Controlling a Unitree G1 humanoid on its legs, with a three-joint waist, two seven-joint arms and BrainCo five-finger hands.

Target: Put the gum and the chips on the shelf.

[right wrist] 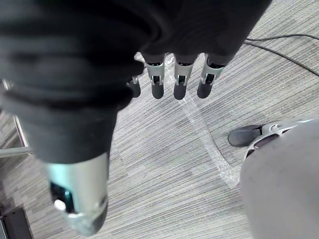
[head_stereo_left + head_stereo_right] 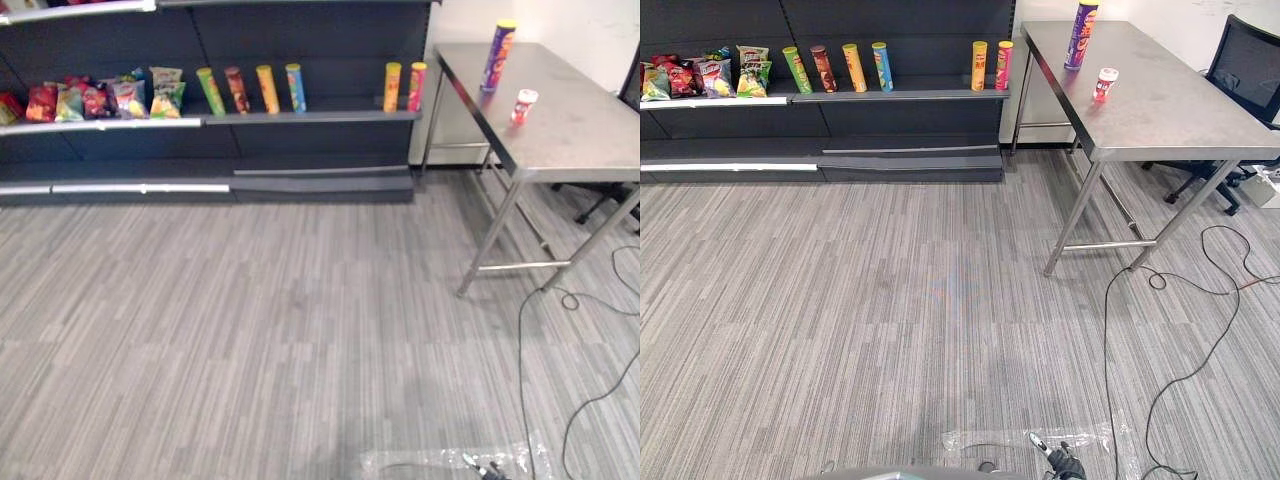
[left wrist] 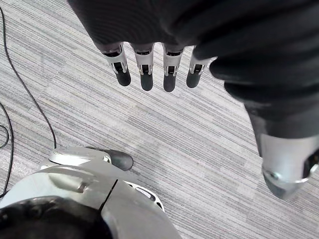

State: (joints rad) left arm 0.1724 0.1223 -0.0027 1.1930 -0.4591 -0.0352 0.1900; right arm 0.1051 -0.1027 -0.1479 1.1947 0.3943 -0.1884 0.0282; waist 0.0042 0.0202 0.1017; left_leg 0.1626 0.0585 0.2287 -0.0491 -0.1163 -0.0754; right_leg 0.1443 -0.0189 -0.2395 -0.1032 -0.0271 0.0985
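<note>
A tall purple chips can [image 2: 498, 55] stands upright at the far end of a steel table [image 2: 1180, 110] on the right. A small red-and-white gum tub [image 2: 523, 105] sits on the table a little nearer than the can. The dark shelf [image 2: 300, 117] runs along the far wall to the left of the table. My left hand [image 3: 146, 74] hangs over the grey carpet, its fingers straight and holding nothing. In its own wrist view my right hand [image 1: 180, 82] also hangs open above the floor, far from the table.
The shelf holds several upright chips cans [image 2: 268, 88] and several snack bags [image 2: 100, 100] at its left end. A black office chair [image 2: 1245, 70] stands behind the table. Wide grey carpet lies between me and the shelf and table.
</note>
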